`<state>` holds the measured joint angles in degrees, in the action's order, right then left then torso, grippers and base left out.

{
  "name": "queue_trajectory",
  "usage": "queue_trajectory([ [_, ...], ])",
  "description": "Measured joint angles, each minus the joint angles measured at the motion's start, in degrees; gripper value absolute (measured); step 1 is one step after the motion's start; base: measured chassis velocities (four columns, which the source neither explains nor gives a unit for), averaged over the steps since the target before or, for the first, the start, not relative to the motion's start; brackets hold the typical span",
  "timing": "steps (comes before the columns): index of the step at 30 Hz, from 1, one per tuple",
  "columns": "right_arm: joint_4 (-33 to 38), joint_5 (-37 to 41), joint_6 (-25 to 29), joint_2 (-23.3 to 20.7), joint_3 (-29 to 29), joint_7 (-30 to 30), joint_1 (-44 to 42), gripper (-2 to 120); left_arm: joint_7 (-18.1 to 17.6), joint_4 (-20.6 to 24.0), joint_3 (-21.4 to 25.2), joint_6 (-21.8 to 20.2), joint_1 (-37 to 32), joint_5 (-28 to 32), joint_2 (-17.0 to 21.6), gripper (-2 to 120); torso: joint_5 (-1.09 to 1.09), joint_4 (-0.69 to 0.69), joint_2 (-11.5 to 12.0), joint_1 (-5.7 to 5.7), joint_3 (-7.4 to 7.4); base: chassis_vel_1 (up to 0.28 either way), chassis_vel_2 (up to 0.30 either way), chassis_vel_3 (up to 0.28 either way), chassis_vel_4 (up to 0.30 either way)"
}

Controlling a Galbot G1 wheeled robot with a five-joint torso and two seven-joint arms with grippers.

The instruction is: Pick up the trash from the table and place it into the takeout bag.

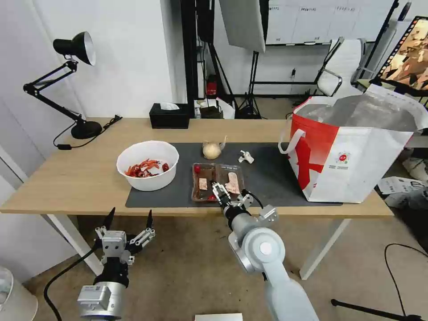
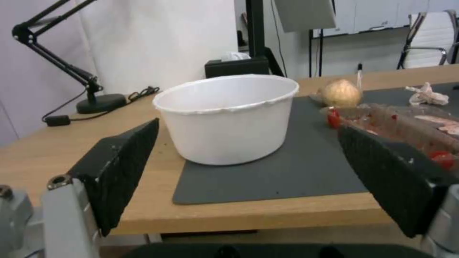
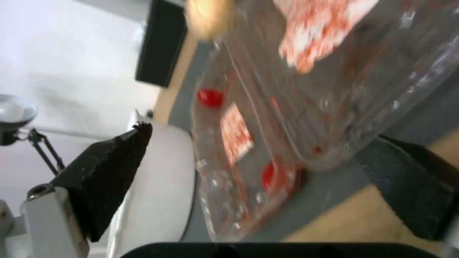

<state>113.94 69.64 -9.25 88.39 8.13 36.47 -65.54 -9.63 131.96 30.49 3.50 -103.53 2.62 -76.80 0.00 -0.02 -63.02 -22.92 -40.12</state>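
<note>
Nearest the head camera, the left gripper (image 1: 129,219) sits below the near edge of the table (image 1: 76,178), fingers spread wide and holding nothing, clear of the table edge. Its wrist view looks between the two black finger pads (image 2: 125,168) straight at the side wall of the white round bowl (image 2: 229,118), which stands over the left edge of the dark grey mat (image 2: 296,172).

At the table's near edge, the right gripper (image 1: 219,192) reaches over onto the mat (image 1: 267,178) at the near rim of the clear twin-compartment tray (image 1: 217,180). The right wrist view shows its fingers (image 3: 107,172) wide apart with the tray (image 3: 306,118) lying between them; whether either pad touches the tray cannot be told.

The head view alone shows the bowl's contents, red shells (image 1: 146,167). The yellowish pouch (image 1: 212,150) and the white paper wad (image 1: 245,156) lie on the far part of the mat, apart from each other and beyond the tray. The takeout bag (image 1: 352,156) stands upright on the right end of the table, mouth open, foil lining exposed, one loop handle (image 1: 289,141) hanging toward the mat. Open mat lies between tray and bag.

A black tissue box (image 1: 169,116) stands at the far edge and a desk lamp (image 1: 76,84) at the far left corner.
</note>
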Motion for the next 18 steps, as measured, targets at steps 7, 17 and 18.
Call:
queue_trajectory([
  [7, -0.04, -5.77, 0.33, -1.44, -0.02, -4.43, 1.30, 100, -0.01, -0.27, -0.09, 0.34, 0.05, 0.01, -0.21, 100, 0.00, 0.01, 0.00, 0.00, 0.00, 0.000, 0.000, 0.000, 0.000],
  [17, -4.64, 5.80, -8.89, -2.49, -1.69, -3.36, 9.25, 100, -0.08, -0.29, 0.06, 1.11, -0.38, -0.24, -0.80, 100, 0.00, 0.02, 0.00, 0.00, 0.00, 0.000, 0.000, 0.000, 0.000],
  [18, -5.01, 6.93, -9.34, -2.19, -1.88, -2.26, 9.76, 100, -0.09, -0.18, 0.10, 1.11, -0.43, -0.27, -0.87, 100, 0.00, 0.03, 0.00, 0.00, 0.00, 0.000, 0.000, 0.000, 0.000],
])
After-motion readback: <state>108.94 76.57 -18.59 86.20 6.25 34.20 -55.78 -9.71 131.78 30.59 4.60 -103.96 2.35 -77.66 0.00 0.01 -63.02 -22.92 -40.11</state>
